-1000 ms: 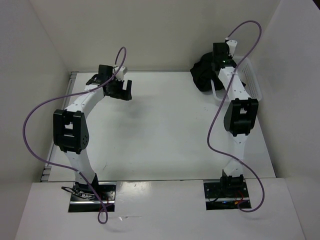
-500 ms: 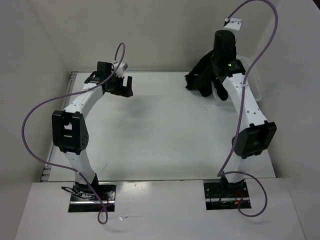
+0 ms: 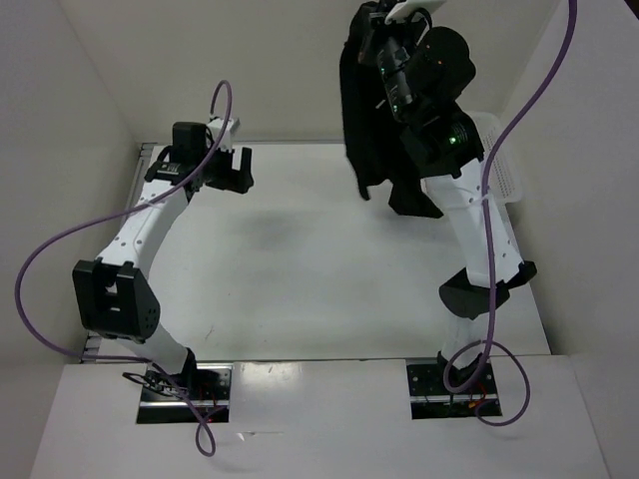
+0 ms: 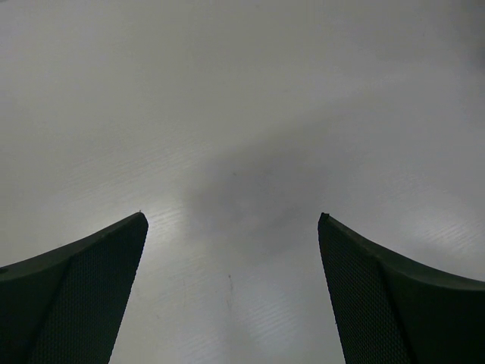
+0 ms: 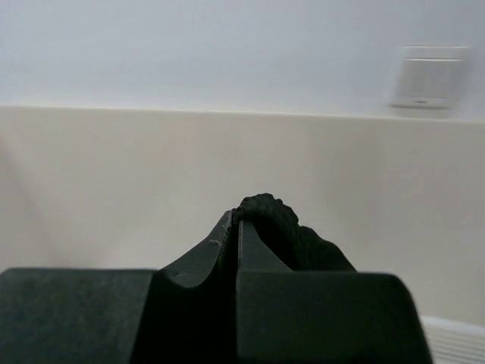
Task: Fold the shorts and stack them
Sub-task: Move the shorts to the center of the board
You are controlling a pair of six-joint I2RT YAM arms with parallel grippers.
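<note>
Dangling from the right end effector [image 3: 377, 25], the shorts [image 3: 364, 120] hang in a long black drape high over the far right of the counter [image 3: 319, 279], just left of the white basket [image 3: 504, 170] and apparently clear of the surface. The right wrist view shows that end effector [image 5: 236, 220] closed tight, with a small bunch of the shorts [image 5: 284, 227] pinched at its tips. The left end effector [image 3: 228, 172] hovers over the far left of the counter, spread wide and holding nothing; its own camera shows only bare counter between the 2 fingers of the end effector [image 4: 232, 217].

Judging by the way it falls, the cloth is light, limp and not fragile. It should sag and crumple wherever it is unsupported, and held at 1 point it can twist or swing. So thin a pinch could also slip. Which edge is in the grip cannot be told from these views. Spreading the shorts flat for a fold would likely call for 2 holds well apart, on the waistband or at a hem's corners, rather than mid-cloth.
</note>
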